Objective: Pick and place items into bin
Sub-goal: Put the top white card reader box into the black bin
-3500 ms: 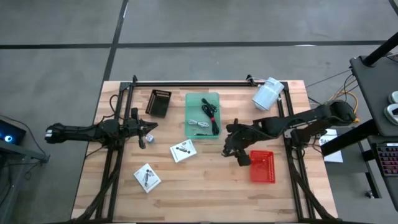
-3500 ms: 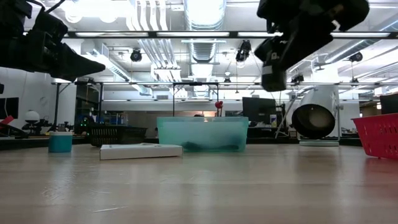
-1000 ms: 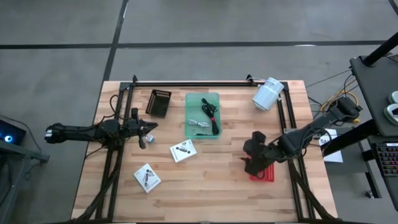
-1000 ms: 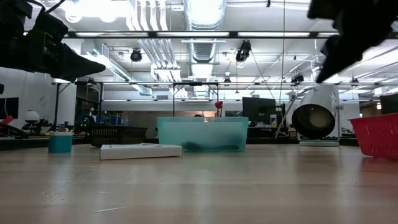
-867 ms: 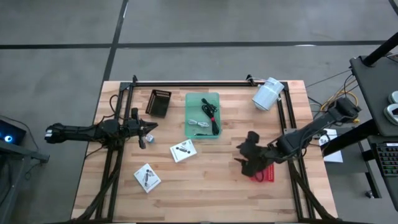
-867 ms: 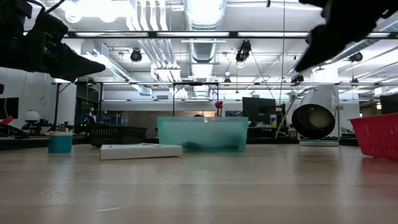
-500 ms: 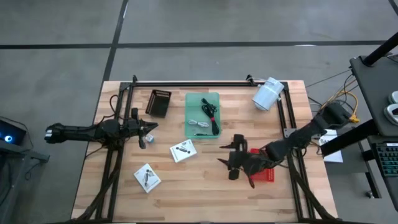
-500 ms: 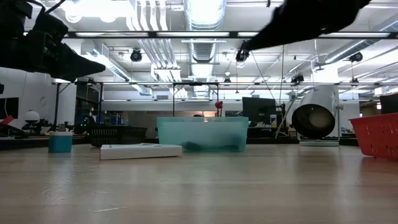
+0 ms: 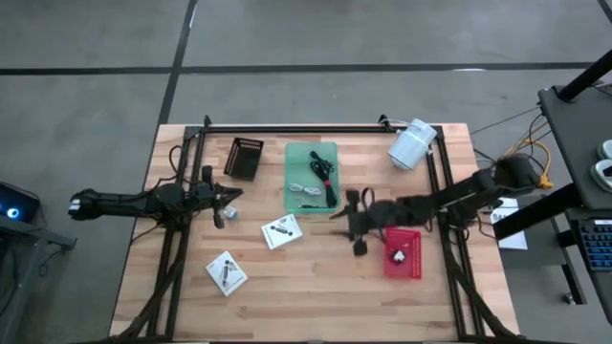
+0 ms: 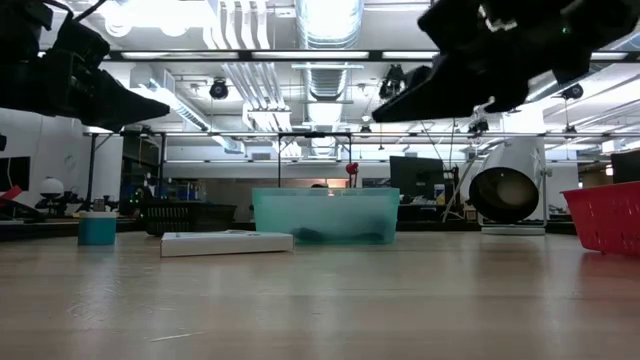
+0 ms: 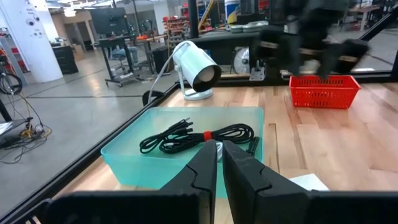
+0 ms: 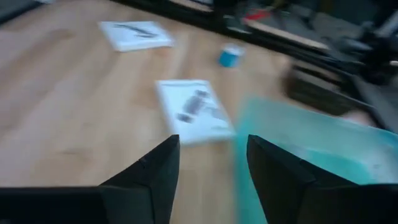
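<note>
The green bin [image 9: 312,146] stands at the middle of the table's far half. Black coiled cables [image 11: 199,137] and a pale grey cable [image 9: 308,191] lie in it. Two white packets [image 9: 282,230] [image 9: 227,272] lie flat on the wood near and left of the bin. My right gripper [image 9: 344,220] hovers just right of the bin, open and empty; its wrist view shows the open gripper [image 12: 211,174] facing a packet [image 12: 193,111]. My left gripper [image 9: 229,198] waits shut, left of the bin, pointing at it.
A red basket [image 9: 403,253] sits right of my right gripper, with something small and white in it. A black bin [image 9: 244,158] stands left of the green one. The white cylinder [image 9: 411,145] lies at the far right corner. A small blue cup [image 12: 231,56] stands by my left gripper.
My right gripper has swung from above the red basket toward the table's left, then toward the far edge, ending beside the green bin. It has turned as it went, its fingers now pointing left. The left arm and the things on the table have stayed put.
</note>
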`<state>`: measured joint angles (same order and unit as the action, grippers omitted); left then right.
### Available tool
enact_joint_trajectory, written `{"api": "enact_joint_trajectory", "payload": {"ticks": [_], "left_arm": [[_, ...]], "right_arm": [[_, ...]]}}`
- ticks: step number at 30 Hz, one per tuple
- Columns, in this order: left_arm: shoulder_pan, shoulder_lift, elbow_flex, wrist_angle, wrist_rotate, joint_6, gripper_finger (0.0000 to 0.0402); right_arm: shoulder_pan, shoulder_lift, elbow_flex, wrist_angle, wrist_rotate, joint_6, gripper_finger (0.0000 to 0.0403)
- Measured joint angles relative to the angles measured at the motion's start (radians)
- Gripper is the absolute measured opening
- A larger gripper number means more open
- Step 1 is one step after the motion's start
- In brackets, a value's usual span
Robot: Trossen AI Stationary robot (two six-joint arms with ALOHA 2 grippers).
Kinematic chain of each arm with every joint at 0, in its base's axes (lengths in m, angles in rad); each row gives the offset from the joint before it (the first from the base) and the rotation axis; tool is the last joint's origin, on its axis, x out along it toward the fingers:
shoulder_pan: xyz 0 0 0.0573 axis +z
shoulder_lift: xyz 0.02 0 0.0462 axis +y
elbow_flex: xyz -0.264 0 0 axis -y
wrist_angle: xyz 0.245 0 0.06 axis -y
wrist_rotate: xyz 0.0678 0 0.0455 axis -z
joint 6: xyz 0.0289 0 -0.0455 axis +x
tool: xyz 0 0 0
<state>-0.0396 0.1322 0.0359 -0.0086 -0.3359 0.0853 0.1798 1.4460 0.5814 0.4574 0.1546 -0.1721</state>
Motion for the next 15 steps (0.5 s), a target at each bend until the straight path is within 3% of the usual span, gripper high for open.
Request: {"api": "enact_joint_trajectory", "payload": {"ticks": [5, 10, 15], "left_arm": [[0.0, -0.003, 0.0, 0.0, -0.001, 0.0, 0.001], [0.0, 0.0, 0.0, 0.0, -0.001, 0.0, 0.001], [0.0, -0.003, 0.0, 0.0, -0.001, 0.0, 0.001]], "right_arm": [[-0.099, -0.159, -0.143, 0.11, -0.043, -0.07, 0.0157], [-0.149, -0.303, -0.337, 0.406, -0.174, -0.164, 0.0144], [-0.179, -0.378, -0.465, 0.64, -0.178, -0.188, 0.0136]]}}
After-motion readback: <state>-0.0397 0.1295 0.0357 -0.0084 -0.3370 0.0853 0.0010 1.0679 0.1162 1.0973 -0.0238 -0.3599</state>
